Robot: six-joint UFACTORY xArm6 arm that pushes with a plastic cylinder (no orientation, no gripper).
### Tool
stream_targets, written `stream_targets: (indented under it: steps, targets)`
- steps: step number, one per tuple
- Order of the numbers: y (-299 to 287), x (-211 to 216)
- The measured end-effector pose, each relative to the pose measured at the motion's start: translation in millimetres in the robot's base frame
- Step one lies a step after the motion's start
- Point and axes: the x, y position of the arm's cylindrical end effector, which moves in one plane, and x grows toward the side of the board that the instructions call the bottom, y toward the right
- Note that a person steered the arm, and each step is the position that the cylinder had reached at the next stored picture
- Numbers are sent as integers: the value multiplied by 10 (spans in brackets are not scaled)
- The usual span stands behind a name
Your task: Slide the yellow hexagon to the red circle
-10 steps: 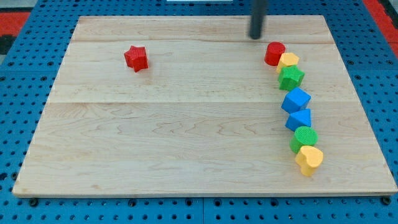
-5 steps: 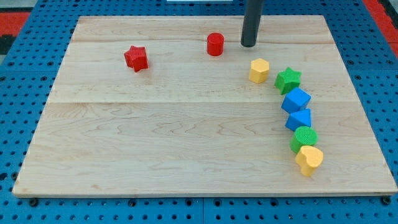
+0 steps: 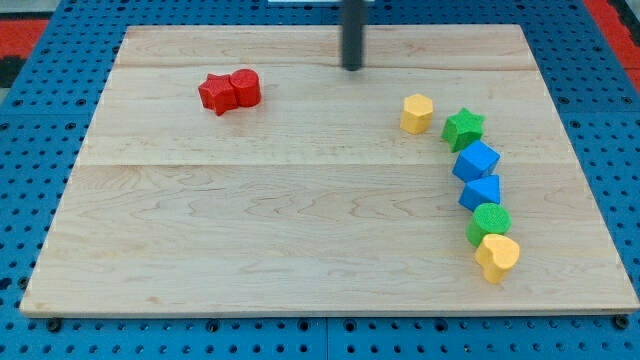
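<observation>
- Wooden board [image 3: 300, 250] on a blue pegboard fills the view; I place everything by the yellow hexagon [image 3: 417, 113], the block I have to move.
- Nearest the view's bottom, well below the hexagon, sits a yellow heart [image 3: 497, 256], touching a green circle [image 3: 490, 221] just above it.
- Up that same curved row come a blue block [image 3: 481, 191] and a blue cube [image 3: 476, 159], then a green star [image 3: 464, 128] just right of the hexagon, barely apart from it.
- The hexagon lies flat with one face up; it is squat and even-sided, so I see no long axis or heading.
- Well to its left and slightly farther up, the red circle [image 3: 245, 87] touches a red star [image 3: 217, 93].
- Farthest up, my tip [image 3: 353, 67] stands up and left of the hexagon, clear of every block; a bare rod, it has nothing to open or close.
- Risks, as I judge them: I am on the wrong side, so circling right could clip the green star. An off-centre push would let the hexagon slip aside. Overshooting would knock both red blocks away.
</observation>
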Motion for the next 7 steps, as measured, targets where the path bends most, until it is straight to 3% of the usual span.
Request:
stream_targets:
  steps: [1,2,3,4,5,7]
  targets:
    - [703,487]
    - [603,919]
    - [-4,1121]
    - [-780,1130]
    - [-907,846]
    - [-779,752]
